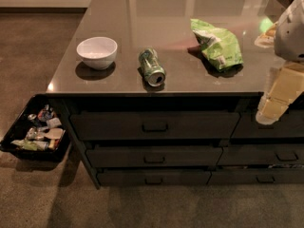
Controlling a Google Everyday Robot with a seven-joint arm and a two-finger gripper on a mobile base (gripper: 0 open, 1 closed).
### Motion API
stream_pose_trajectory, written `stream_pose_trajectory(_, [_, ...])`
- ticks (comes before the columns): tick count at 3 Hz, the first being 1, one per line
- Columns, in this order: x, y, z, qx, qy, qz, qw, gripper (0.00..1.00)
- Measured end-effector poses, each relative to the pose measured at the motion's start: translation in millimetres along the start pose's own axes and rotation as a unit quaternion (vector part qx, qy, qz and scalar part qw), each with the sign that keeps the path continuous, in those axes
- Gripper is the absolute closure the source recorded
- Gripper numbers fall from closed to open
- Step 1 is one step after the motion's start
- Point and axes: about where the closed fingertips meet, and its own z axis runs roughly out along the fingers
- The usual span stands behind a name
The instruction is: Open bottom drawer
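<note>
The bottom drawer (154, 177) is the lowest and slimmest dark front in the three-drawer stack under the counter, with a small loop handle (153, 180) at its centre. Its front looks pushed in, and no interior shows. My gripper (269, 112) is a cream-coloured piece at the right edge, hanging in front of the counter's front edge beside the top drawer (154, 125). It is well above and to the right of the bottom drawer and touches nothing that I can see.
On the glossy counter (142, 13) stand a white bowl (97, 52), a green can on its side (152, 67) and a green chip bag (217, 43). A black tray of colourful packets (34, 133) sits on the floor at left. More drawers (266, 177) are at right.
</note>
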Motion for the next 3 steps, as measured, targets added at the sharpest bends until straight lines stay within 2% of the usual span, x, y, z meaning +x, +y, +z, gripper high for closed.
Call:
stream_pose_trajectory(1, [0,0,0,0.000,0.000,0.000,1.0000,0.00])
stream_pose_trajectory(2, [1,7,18,-0.005,0.009,0.004,0.9999,0.00])
stream_pose_trajectory(3, [-3,37,60,-0.021,-0.016,0.013,0.9996,0.00])
